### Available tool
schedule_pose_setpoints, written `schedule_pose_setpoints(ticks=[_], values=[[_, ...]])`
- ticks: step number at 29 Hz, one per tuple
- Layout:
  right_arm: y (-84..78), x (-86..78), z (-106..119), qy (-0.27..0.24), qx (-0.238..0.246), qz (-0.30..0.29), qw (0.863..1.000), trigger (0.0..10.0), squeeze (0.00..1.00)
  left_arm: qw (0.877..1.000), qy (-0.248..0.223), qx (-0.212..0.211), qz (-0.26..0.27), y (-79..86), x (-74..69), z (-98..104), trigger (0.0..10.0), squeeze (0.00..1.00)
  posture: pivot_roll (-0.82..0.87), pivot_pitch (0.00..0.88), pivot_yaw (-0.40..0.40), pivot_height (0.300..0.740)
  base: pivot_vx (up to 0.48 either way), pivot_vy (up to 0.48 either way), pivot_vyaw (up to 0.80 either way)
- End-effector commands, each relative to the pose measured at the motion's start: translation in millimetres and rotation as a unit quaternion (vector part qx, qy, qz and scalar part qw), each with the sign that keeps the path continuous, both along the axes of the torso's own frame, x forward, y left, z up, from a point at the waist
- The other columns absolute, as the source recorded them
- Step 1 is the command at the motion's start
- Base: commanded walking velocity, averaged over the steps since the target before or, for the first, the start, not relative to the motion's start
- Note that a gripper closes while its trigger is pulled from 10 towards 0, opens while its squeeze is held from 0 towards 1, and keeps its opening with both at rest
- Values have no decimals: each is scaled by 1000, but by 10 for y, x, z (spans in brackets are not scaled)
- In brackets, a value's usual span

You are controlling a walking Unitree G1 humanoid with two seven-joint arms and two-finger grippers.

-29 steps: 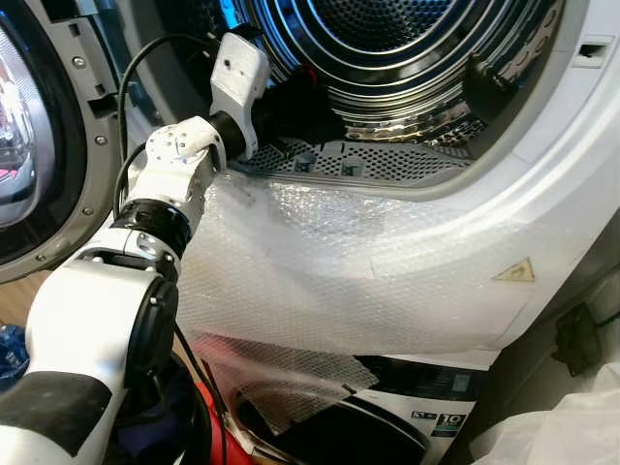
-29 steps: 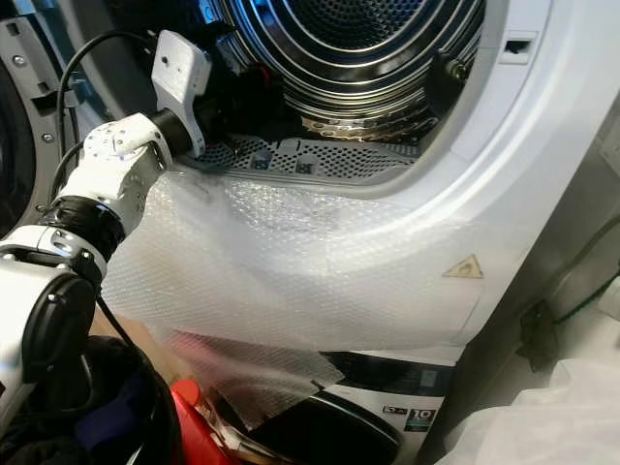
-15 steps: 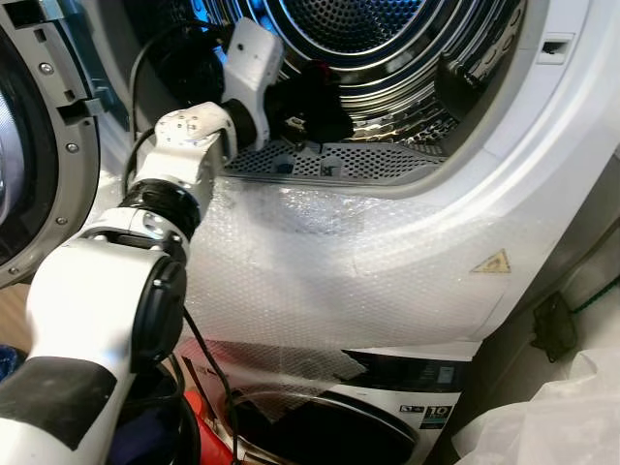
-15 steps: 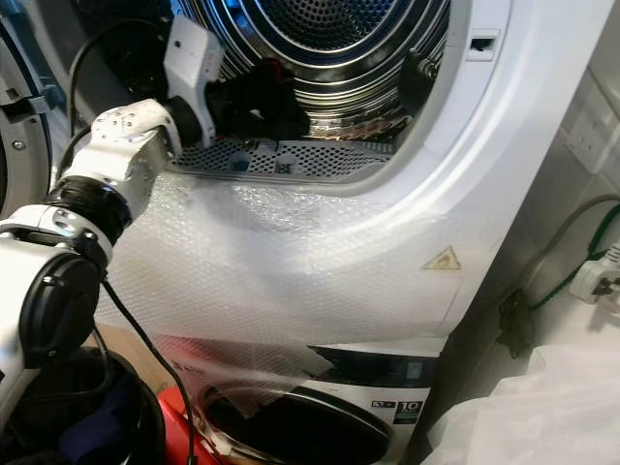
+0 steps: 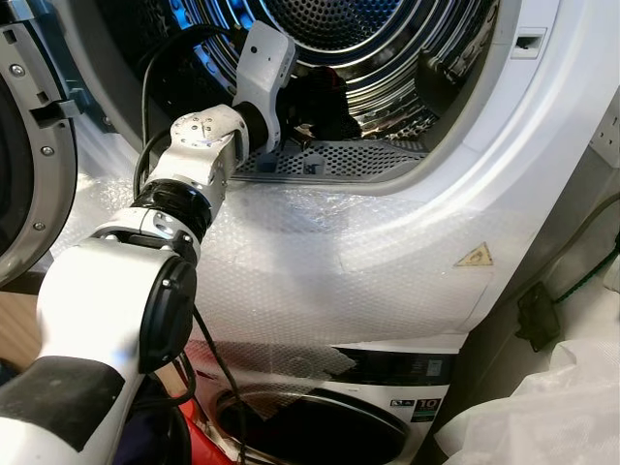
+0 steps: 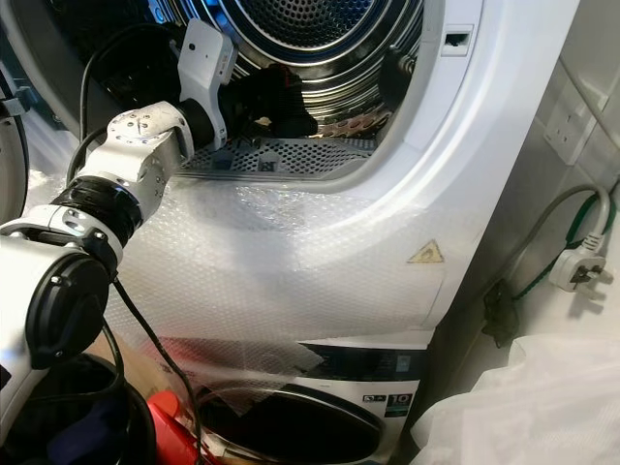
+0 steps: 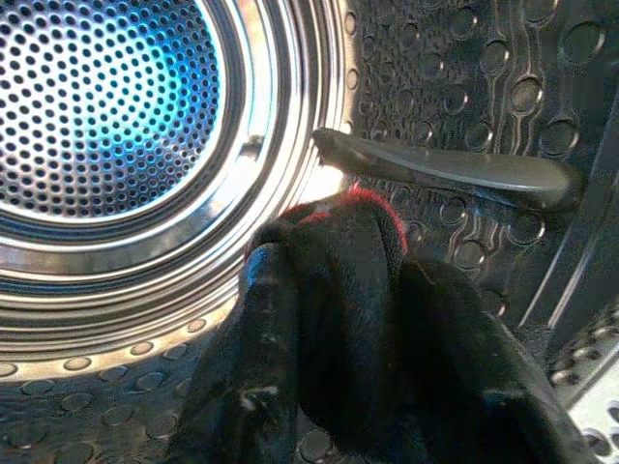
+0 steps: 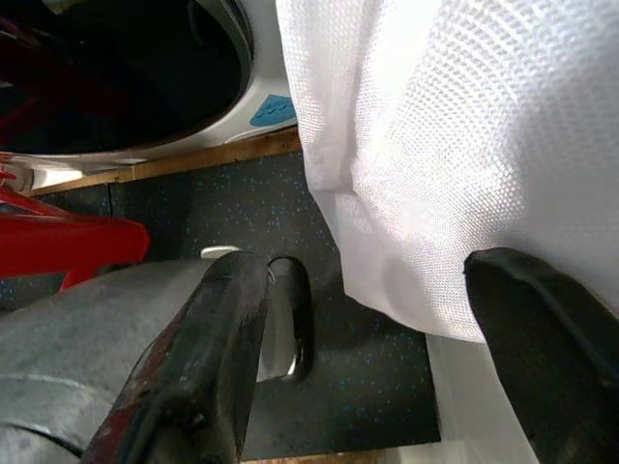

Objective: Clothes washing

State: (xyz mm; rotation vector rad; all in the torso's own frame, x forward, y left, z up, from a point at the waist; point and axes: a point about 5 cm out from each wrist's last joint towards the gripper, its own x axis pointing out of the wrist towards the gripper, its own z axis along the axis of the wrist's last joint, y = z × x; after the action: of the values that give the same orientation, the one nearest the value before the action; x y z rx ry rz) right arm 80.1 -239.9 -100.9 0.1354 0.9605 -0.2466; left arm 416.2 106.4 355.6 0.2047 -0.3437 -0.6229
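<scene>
Black garment with a red edge (image 7: 358, 319) sits at the near left of the perforated steel drum (image 5: 387, 58) of the upper white front-loading machine (image 5: 542, 145), just beyond the grey perforated lint grille (image 5: 329, 160). Left gripper (image 5: 300, 121) reaches in through the door opening; the cloth is between its fingers, but it cannot be told whether they grip it. Clear bubble wrap (image 5: 339, 271) covers the machine's front. Right gripper (image 8: 377, 329) hangs near the dark floor (image 8: 368, 367), fingers spread apart, beside white mesh fabric (image 8: 464, 126).
</scene>
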Motion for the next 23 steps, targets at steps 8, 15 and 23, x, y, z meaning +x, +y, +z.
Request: schedule_pose_setpoints(ticks=[8, 15, 23], values=[[16, 42, 4, -3, 3, 1, 1000, 10000, 0, 999, 20, 33, 16, 113, 16, -10, 10000, 1000, -264, 34, 65, 740, 0, 0, 0], [60, 85, 0, -6, 8, 3, 1000, 10000, 0, 999, -3, 13, 32, 168, 4, 115, 10000, 1000, -262, 31, 66, 740, 0, 0, 0], [97, 100, -8, -5, 9, -1, 1000, 10000, 0, 994, -77, 45, -62, -34, -112, 235, 10000, 427, -250, 21, 67, 740, 0, 0, 0]])
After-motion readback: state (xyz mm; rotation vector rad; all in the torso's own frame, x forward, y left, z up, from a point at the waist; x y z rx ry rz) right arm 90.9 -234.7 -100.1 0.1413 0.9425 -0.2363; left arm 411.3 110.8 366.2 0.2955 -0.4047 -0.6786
